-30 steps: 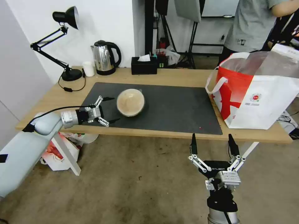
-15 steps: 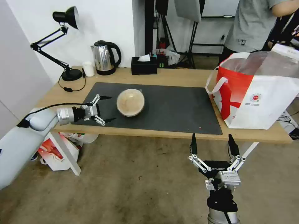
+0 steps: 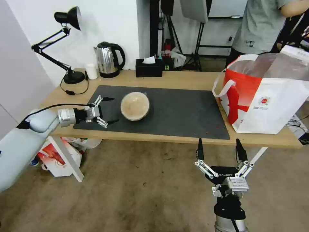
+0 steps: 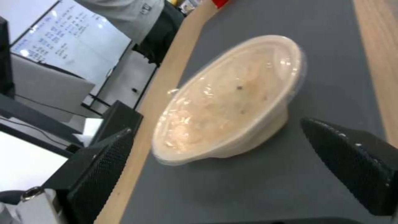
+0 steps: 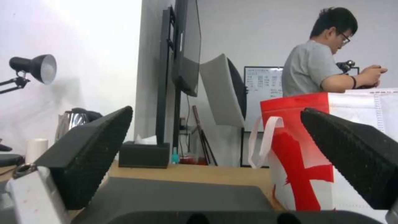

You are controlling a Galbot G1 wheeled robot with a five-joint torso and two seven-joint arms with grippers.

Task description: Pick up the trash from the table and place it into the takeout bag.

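Observation:
A round beige-filled bowl (image 3: pixel 135 105) under a clear lid sits on the dark grey mat (image 3: pixel 180 112) of the light-wood table (image 3: pixel 180 80). My left gripper (image 3: pixel 111 110) hovers open just left of it, above the mat, nothing between its fingers. The left wrist view has the bowl (image 4: pixel 232 99) ahead of the open left gripper (image 4: pixel 224 158), apart from both pads. The red-and-white takeout bag (image 3: pixel 267 96) stands open at the table's right end, also seen as the bag (image 5: pixel 315 155) in the right wrist view. My right gripper (image 3: pixel 220 149) waits open in front of the table's front edge, higher than its top.
At the table's back stand a black desk lamp (image 3: pixel 69 42), a white cup (image 3: pixel 91 71), a steel kettle (image 3: pixel 107 59) and a black tissue box (image 3: pixel 148 67). A smaller red-and-white bag (image 3: pixel 56 159) lies on the floor under the left end. A person stands behind the bag.
My left gripper has drawn back to the left and slightly farther from the bowl, staying open. The bowl, bag and right arm have not moved.

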